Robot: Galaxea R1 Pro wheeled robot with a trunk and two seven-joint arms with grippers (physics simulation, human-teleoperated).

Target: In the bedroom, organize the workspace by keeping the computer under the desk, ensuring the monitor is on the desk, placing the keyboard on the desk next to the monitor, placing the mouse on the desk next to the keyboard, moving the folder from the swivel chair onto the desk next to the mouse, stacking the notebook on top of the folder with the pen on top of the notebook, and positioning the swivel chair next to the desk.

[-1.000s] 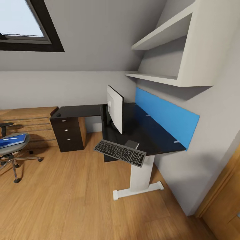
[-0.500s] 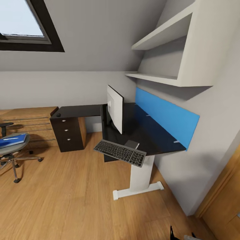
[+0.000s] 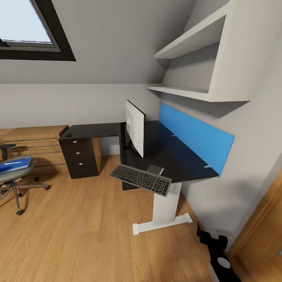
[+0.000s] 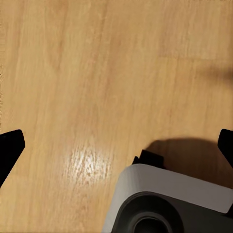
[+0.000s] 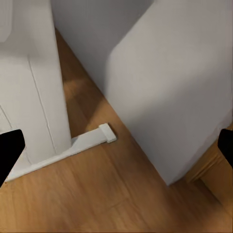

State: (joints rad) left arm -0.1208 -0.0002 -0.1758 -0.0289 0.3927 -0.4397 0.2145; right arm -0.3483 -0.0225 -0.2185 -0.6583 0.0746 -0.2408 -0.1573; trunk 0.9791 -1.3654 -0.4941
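Observation:
The desk [image 3: 172, 156] has a glossy black top and a white leg [image 3: 166, 205]. On it the monitor [image 3: 135, 127] stands edge-on to me. The keyboard [image 3: 141, 179] lies tilted, overhanging the desk's near edge, with a small grey flat thing [image 3: 154, 169] touching it. The mouse [image 3: 68, 135] sits at the desk's far left end. At the left edge, the blue folder [image 3: 15, 164] lies on the swivel chair [image 3: 11, 180]. My right gripper [image 3: 212, 237] is open, low beside the desk's foot [image 5: 87, 141]. My left gripper [image 4: 116, 145] is open over bare floor.
A black drawer unit [image 3: 80, 156] stands under the desk's left end, with low wood shelves [image 3: 35, 145] beyond. A blue panel [image 3: 196, 135] backs the desk below white wall shelves [image 3: 196, 92]. A wooden door [image 3: 266, 231] is at the right. Part of my base [image 4: 165, 204] shows.
My right arm has risen into the head view at the bottom right, from out of sight to beside the desk's foot. Nothing on the desk or chair has moved.

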